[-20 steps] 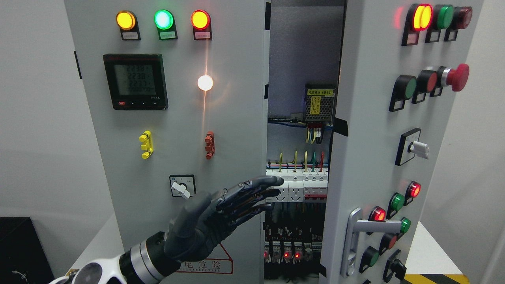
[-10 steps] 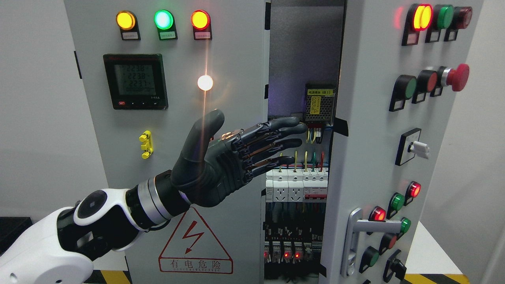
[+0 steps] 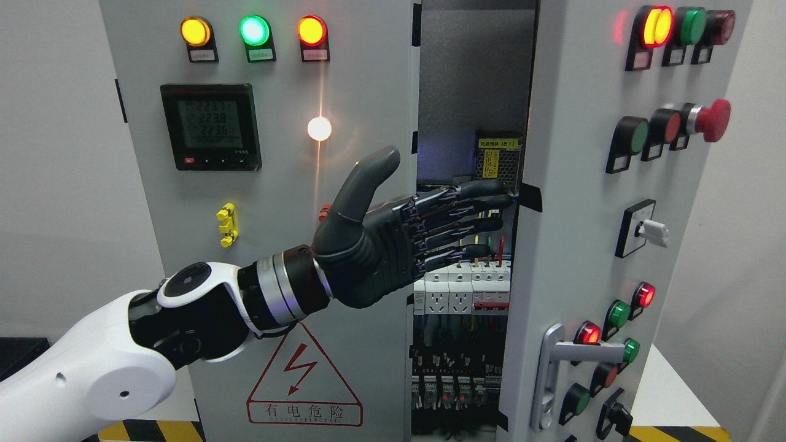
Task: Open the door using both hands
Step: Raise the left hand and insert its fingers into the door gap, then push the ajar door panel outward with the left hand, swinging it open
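Note:
A grey electrical cabinet fills the view. Its left door stands shut and carries lamps, a meter and a warning triangle. Its right door is swung partly open, with a silver handle low down. My left hand comes in from the lower left, dark grey, palm flat, thumb up. Its straight fingers reach across the gap, their tips close to the right door's inner edge; whether they touch it I cannot tell. The hand is open and holds nothing. My right arm is out of view.
Inside the gap are a yellow-labelled power supply, coloured wires, white sockets and breakers with red indicator lights below. The right door bears push buttons, a red emergency stop and a rotary switch. White walls flank the cabinet.
My left hand has risen from the socket row and moved right, further into the gap toward the right door's edge. The thumb now points up. The doors have not visibly moved.

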